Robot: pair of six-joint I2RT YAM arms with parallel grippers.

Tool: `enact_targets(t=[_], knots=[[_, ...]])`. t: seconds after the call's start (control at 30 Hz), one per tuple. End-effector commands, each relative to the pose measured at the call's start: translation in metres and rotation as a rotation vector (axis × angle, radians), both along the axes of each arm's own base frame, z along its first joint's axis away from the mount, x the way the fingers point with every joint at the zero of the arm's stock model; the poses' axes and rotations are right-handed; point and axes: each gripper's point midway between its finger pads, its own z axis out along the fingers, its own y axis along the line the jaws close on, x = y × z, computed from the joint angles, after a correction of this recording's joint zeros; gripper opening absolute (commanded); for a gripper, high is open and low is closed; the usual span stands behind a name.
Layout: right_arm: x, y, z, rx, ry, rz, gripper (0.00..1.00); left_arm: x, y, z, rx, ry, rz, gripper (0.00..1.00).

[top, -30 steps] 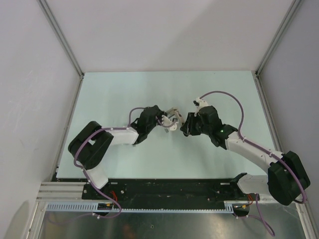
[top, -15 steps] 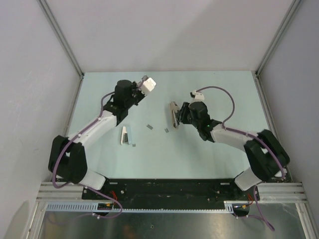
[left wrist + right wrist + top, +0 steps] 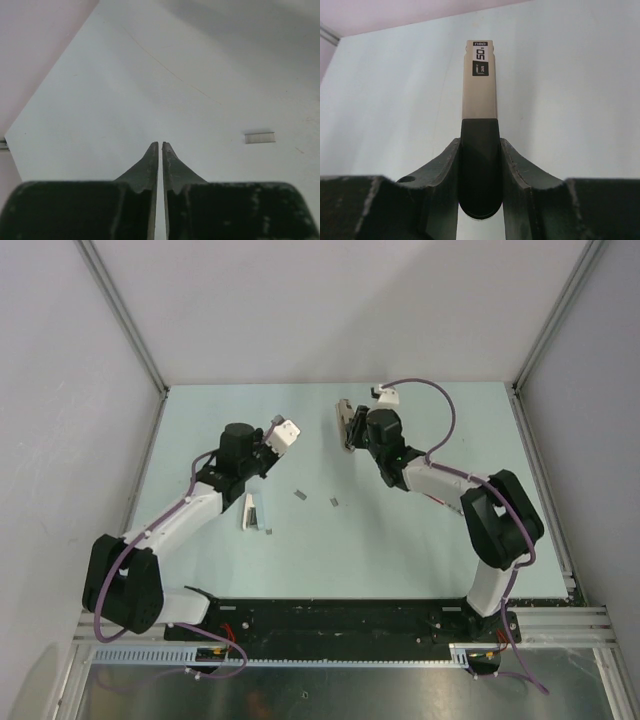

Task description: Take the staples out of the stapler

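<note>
My right gripper clamps the stiff, probably light stapler by its black end at far centre, off its slick pale length; my left gripper is closed, empty, near the staples.

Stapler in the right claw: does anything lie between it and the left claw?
No: top view shows bare table between the stapler and the left gripper.

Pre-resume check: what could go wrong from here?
1. Right gripper clamps the stapler by its black end only, so it may pivot or slip.
2. Staples lie loose on the table; a low sweep could scatter them.
</note>
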Motion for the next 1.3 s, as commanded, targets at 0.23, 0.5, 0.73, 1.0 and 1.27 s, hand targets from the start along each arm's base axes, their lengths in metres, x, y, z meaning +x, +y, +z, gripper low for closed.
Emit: enact_targets(t=[0.23,0.5,0.73,1.0,1.27], knots=[[0.036,-0.014,-0.046,-0.386,0.057,-0.098,0.0,-0.019,-0.012,0.016,-0.108,0.059,-0.049,0.59],[0.042,-0.002,-0.066,-0.467,0.089,-0.106,0.0,-0.022,-0.018,0.024,-0.135,0.086,-0.073,0.63],[0.04,0.01,-0.07,-0.442,0.162,-0.077,0.38,-0.022,-0.018,0.025,-0.135,0.092,-0.069,0.64],[0.023,-0.014,-0.032,-0.295,0.215,-0.078,0.76,-0.026,-0.014,0.024,-0.129,0.089,-0.061,0.64],[-0.007,-0.145,-0.017,-0.196,0.357,-0.393,0.77,-0.031,-0.011,0.031,-0.127,0.064,-0.063,0.65]])
